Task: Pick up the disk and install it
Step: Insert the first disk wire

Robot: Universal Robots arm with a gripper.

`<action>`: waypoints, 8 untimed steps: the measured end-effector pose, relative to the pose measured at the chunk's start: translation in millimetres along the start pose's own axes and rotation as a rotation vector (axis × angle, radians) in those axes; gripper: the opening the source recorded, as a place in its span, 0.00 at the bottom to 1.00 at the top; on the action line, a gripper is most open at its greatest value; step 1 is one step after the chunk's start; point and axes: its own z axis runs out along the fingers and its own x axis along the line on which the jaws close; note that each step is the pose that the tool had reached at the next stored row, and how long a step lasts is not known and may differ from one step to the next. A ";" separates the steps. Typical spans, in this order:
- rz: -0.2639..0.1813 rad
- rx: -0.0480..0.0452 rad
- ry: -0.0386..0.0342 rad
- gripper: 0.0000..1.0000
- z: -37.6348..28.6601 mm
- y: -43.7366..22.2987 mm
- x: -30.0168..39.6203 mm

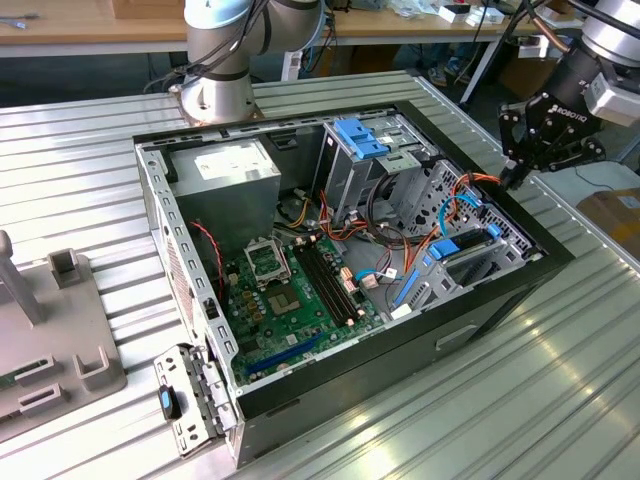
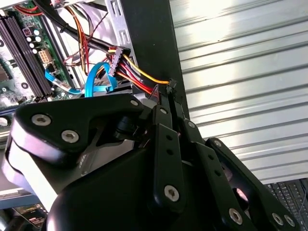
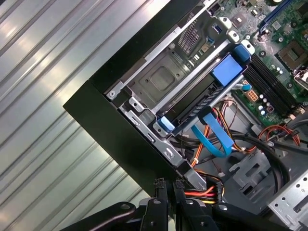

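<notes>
Container: an open computer case (image 1: 470, 322) lies on its side on a ribbed metal table (image 1: 450, 420).

Contents:
- A green motherboard (image 1: 290, 290) covers the floor.
- A grey box with a white label (image 1: 228, 170) sits in the far corner.
- A tall grey cage with a light-blue top (image 1: 360, 160) stands beside the box.
- The disk (image 1: 468, 252) lies flat in a metal bay at the end of the case towards the exterior view's right. It sits seated between the bay's walls.
- In the first wrist view the disk (image 3: 195, 101) shows as a dark slab edged with blue rails. Its blue tab (image 3: 227, 70) faces the motherboard.
- A flat blue cable (image 3: 216, 137) loops just beside it.

Gripper (image 1: 512, 178): it hangs over the case wall near that bay, apart from the disk. In the first wrist view the fingertips (image 3: 159, 184) stand narrow, with only a slit between them. A bundle of wires is gripped. In the second wrist view the gripper (image 2: 169, 89) points at the black rim. The bundle of red, orange and yellow wires (image 2: 130, 65) is held between the tips.
</notes>
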 end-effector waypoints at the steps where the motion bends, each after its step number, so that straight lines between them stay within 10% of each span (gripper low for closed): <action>1: 0.001 0.0000 0.0001 0.16 0.0 1.0 -1.0; 8: 0.031 0.0015 0.0003 0.16 -0.1 4.2 -4.0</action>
